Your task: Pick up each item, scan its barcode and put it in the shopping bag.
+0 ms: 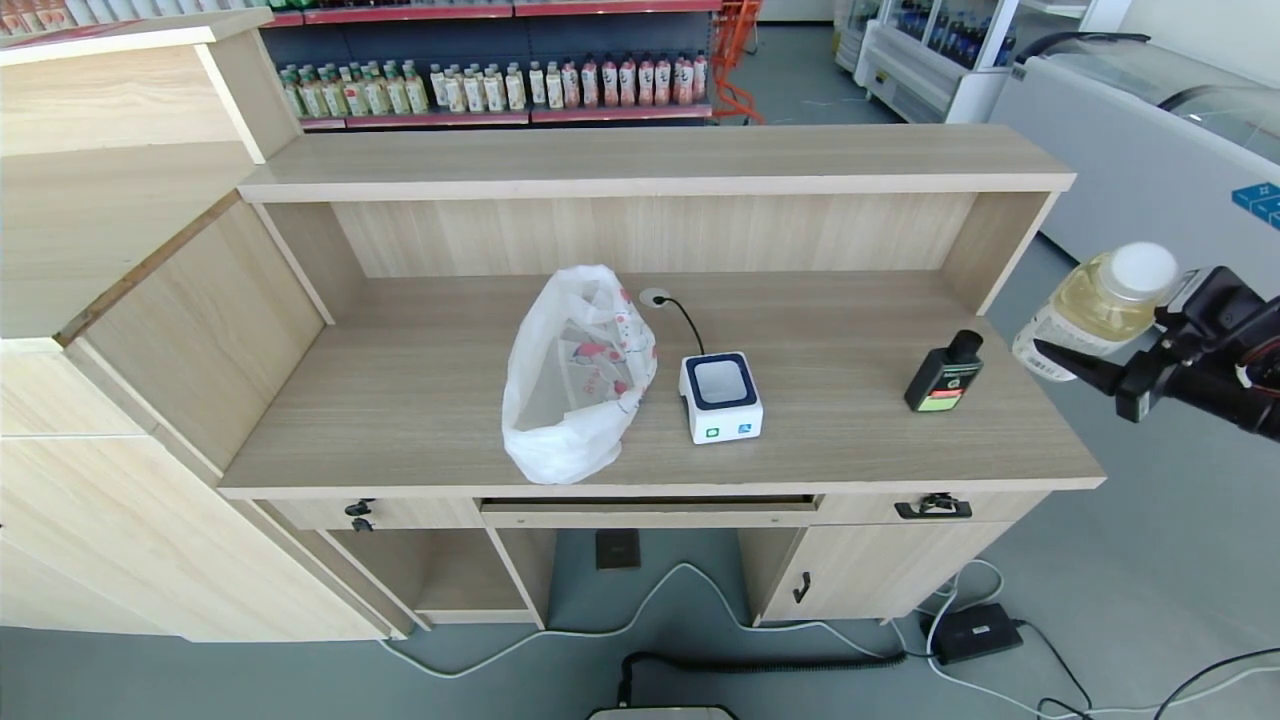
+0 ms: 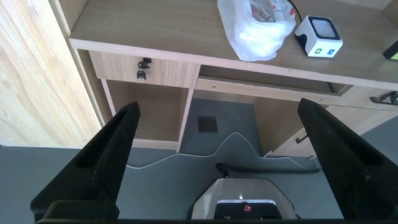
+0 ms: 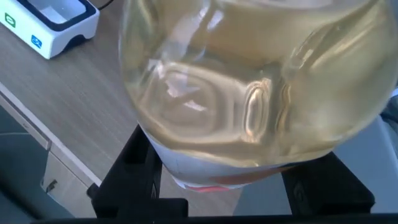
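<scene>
Gripping bottle (image 1: 1098,300) of yellowish liquid w/ right claw (image 1: 1085,345), left claw (image 2: 219,107) open, shopping bag (image 1: 575,390) on counter (image 1: 830,440), contents unclear

- No letters or numbers legible anywhere; marks and labels only.
- Scanner (image 1: 720,397): on its front face a small green square mark (image 1: 712,434) and a small blue square mark (image 1: 745,430); symbols inside too small to tell.
- Just left of the scanner, shopping bag (image 1: 575,375): red and pink print on white plastic, crumpled, unreadable.
- Well right of the scanner, black bottle (image 1: 945,375): green-and-pink label, print too small.
- Farther right still, oil bottle (image 1: 1095,300): white label low on the body, red strip at its edge, no words legible.
- Far right and beyond, freezer (image 1: 1130,150): blue sign (image 1: 1262,200) with white marks, cut by the edge.
- Behind the scanner, shelf bottles (image 1: 500,88): labels too small.
</scene>
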Robot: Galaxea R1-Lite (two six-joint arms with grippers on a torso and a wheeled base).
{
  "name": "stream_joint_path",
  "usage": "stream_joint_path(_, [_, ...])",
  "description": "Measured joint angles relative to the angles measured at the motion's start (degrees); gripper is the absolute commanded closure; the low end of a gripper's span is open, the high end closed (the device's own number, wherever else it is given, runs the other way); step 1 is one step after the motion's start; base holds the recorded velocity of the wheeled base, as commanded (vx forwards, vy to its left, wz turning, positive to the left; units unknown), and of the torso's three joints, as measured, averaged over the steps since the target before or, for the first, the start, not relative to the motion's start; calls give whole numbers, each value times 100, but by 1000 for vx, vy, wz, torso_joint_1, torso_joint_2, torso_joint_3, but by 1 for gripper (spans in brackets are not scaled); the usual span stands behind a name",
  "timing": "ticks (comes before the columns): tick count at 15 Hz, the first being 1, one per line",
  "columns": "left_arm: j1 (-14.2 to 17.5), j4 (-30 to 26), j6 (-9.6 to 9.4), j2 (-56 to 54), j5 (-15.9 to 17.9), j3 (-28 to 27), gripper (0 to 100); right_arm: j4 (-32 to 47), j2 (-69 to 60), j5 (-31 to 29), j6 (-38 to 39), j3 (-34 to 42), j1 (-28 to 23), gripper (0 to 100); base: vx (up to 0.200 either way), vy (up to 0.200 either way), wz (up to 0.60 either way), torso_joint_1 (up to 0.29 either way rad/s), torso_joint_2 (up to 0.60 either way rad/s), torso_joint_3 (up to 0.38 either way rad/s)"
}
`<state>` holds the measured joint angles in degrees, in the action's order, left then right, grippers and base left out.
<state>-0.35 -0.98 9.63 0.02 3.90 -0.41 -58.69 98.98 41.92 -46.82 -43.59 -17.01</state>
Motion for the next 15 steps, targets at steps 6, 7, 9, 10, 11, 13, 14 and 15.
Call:
stream_joint_path(6, [0, 2, 2, 0, 0, 0, 0, -460, 107, -293, -589, -150, -29, 100, 0, 0, 300, 0, 1, 3])
stream_joint_path(7, [-2, 0, 2, 0, 0, 0, 0, -511, 141, -311, -740, -194, -40, 100, 0, 0, 600, 2, 2, 2])
stream_joint_path(9, [2, 0, 2, 0, 0, 0, 0, -583, 260, -319, -1013, -279, 6, 100, 0, 0, 600, 2, 2, 2])
stream_joint_path(10, [2, 0, 2, 0, 0, 0, 0, -657, 339, -301, -1101, -332, 23, 100, 0, 0, 600, 2, 2, 2])
stream_joint_path(11, [2, 0, 2, 0, 0, 0, 0, -851, 439, -322, -1131, -412, 94, 100, 0, 0, 600, 2, 2, 2])
stream_joint_path(13, [2, -2, 2, 0, 0, 0, 0, -1124, 697, -322, -1145, -569, 315, 100, 0, 0, 300, -1, 4, 1])
stream_joint_path(14, [-2, -2, 2, 0, 0, 0, 0, -1269, 869, -315, -1151, -660, 434, 100, 0, 0, 0, 0, 0, 0])
stream_joint_path(15, [5, 0, 2, 0, -2, 0, 0, -1368, 1062, -304, -1142, -734, 566, 100, 0, 0, 0, 0, 0, 0])
